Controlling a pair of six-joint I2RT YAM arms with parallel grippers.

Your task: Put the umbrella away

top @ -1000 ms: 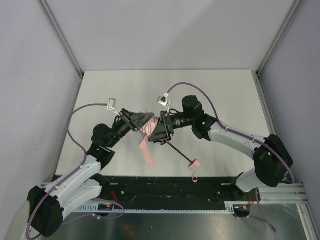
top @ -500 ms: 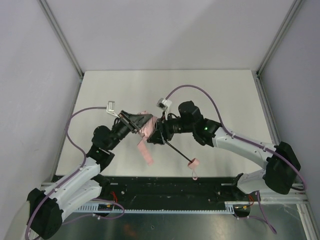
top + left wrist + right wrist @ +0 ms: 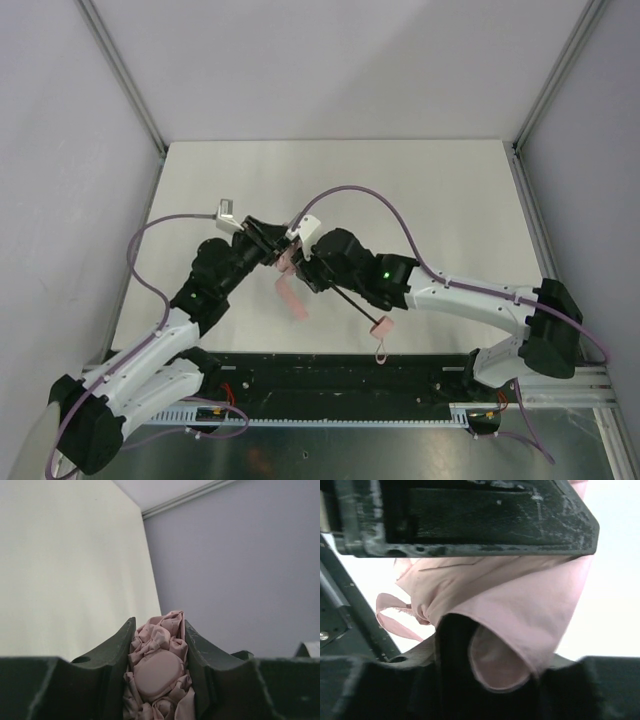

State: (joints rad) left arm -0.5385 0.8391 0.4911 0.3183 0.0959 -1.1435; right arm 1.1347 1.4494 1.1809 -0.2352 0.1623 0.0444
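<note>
On the left, the left gripper [image 3: 265,243] reached in over the white table [image 3: 430,200]. Its two dark fingers [image 3: 121,647] pressed against either side of the umbrella [image 3: 158,672], pinching the crumpled pale pink fabric so that it bulged up between them and just past their tips. From overhead, that bunched fabric sat directly between the tips of the two grippers, which nearly met over it. A flat pink strip [image 3: 292,298] of the fabric trailed from the bundle, to the near side of the left fingertips. Just right of the bundle, the right gripper [image 3: 300,266] faced the left one. Its wrist view showed a fold of pink cloth lying across the gap between its fingers, but whether they pinched the cloth or only stood around it could not be told. Behind the right fingers, the thin black shaft [image 3: 352,304] slanted out to the right and toward the near edge. It ended in the small pink handle [image 3: 381,325], where the wrist strap loop [image 3: 380,350] trailed, well apart from both pairs of fingers.
</note>
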